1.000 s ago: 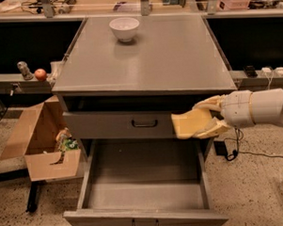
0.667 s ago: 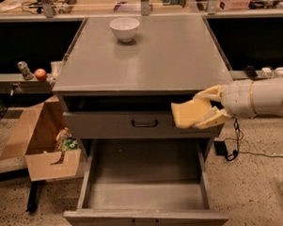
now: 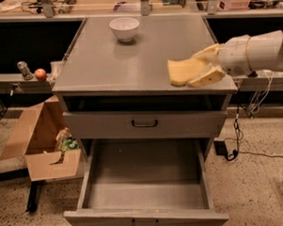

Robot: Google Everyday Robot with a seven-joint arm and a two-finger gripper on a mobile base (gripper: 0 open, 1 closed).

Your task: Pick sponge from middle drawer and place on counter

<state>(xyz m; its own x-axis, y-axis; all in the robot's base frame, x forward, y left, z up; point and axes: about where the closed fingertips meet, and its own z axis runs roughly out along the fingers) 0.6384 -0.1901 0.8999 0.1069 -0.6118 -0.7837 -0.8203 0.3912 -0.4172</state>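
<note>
The pale two-finger gripper, clamping the yellow-tan foam sponge, is hovering over the matte grey counter at its right edge; a white bowl is standing far back.

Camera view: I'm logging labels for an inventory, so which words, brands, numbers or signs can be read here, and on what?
No text is readable anywhere in this view.
Packets in the cardboard box: coloured print, too blurred to read.
White bowl and counter: no markings show.
Gripper, shut on the sponge over the counter's right front corner: no label shows.
</note>
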